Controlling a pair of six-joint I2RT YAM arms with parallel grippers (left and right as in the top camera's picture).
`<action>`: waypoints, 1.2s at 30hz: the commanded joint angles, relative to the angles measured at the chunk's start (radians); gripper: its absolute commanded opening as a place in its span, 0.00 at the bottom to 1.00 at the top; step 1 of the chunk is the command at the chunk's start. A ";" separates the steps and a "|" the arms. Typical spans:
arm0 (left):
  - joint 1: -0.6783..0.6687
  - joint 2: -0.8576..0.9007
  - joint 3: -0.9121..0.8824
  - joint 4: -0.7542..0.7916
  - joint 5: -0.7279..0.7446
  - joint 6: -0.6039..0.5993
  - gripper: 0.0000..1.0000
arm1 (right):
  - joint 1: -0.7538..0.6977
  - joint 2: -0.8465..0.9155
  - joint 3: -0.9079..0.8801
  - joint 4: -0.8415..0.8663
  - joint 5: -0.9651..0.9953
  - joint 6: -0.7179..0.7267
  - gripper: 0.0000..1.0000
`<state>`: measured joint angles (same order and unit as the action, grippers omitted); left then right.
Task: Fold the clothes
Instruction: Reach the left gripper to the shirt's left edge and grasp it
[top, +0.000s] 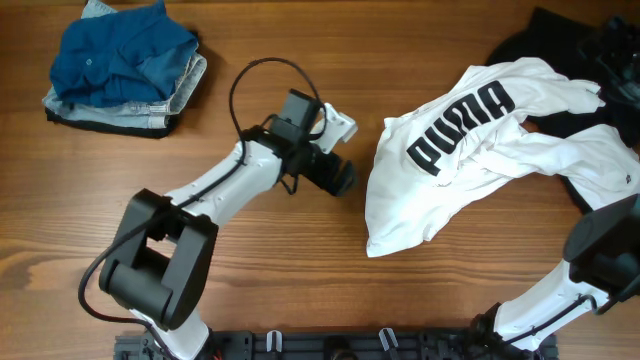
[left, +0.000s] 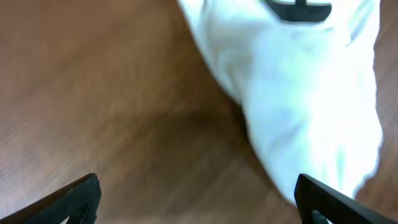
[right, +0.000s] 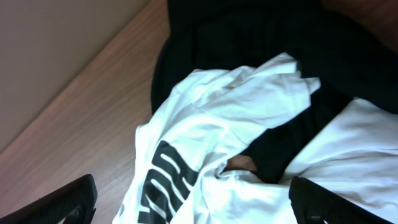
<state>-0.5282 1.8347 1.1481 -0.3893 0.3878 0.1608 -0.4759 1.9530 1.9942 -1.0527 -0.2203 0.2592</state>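
A crumpled white shirt (top: 455, 165) with black PUMA lettering lies on the wooden table at centre right. It partly covers a black garment (top: 555, 35) at the far right. My left gripper (top: 342, 180) hovers just left of the shirt's lower left edge, open and empty. In the left wrist view the shirt (left: 311, 93) fills the upper right, between and beyond the open fingers (left: 199, 200). My right gripper (right: 196, 202) is open and empty above the shirt (right: 230, 106) and the black garment (right: 261, 37). Its fingers show in the overhead view.
A folded pile of blue and denim clothes (top: 125, 70) sits at the far left back. The right arm's base link (top: 605, 250) stands at the front right. Bare wooden table (top: 300, 290) lies between the pile and the shirt.
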 joint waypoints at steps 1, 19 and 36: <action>-0.058 0.011 0.002 0.039 -0.125 0.011 1.00 | 0.019 -0.004 -0.007 -0.005 -0.016 -0.023 1.00; -0.162 0.304 0.450 -0.319 -0.100 -0.038 0.84 | 0.034 -0.004 -0.007 -0.010 -0.013 -0.049 0.99; -0.206 0.320 0.450 -0.311 -0.103 -0.143 0.62 | 0.034 -0.004 -0.007 -0.018 -0.014 -0.049 1.00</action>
<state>-0.7322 2.1284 1.5780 -0.7071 0.3351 0.0971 -0.4473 1.9530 1.9938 -1.0698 -0.2276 0.2291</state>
